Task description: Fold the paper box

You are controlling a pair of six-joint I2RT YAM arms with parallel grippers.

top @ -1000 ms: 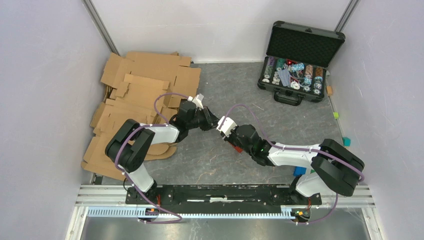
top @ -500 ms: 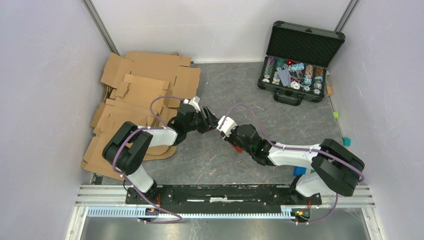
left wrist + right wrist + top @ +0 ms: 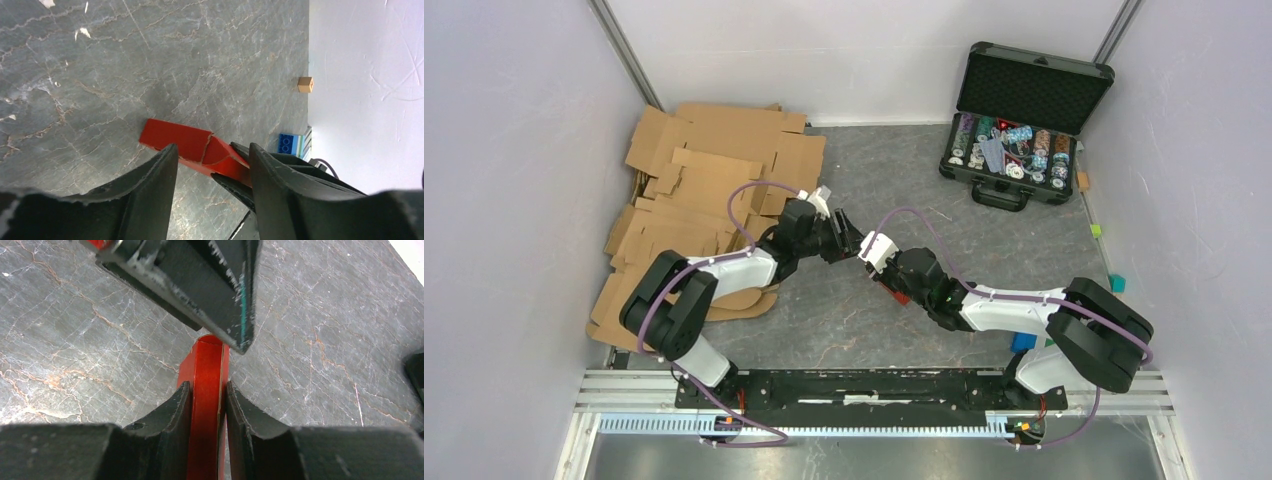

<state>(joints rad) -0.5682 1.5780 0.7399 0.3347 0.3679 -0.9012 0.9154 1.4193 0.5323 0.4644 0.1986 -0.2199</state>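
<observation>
Paperboard box [image 3: 204, 360], bright red and thin, sits clamped in my right gripper [image 3: 206, 392]; my left gripper [image 3: 212, 150] hangs spread near it.

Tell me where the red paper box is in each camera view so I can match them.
Top external: paper box at centre, mostly hidden under the right gripper.
Left wrist: just below centre, a red strip.
Right wrist: bottom centre, clamped by the right gripper.
Shared landmark: the grey veined table.

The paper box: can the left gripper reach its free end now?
Probably yes. The left gripper is open, and the free end of the paper box lies just beyond its fingers; the right gripper is shut on the other end only.
</observation>
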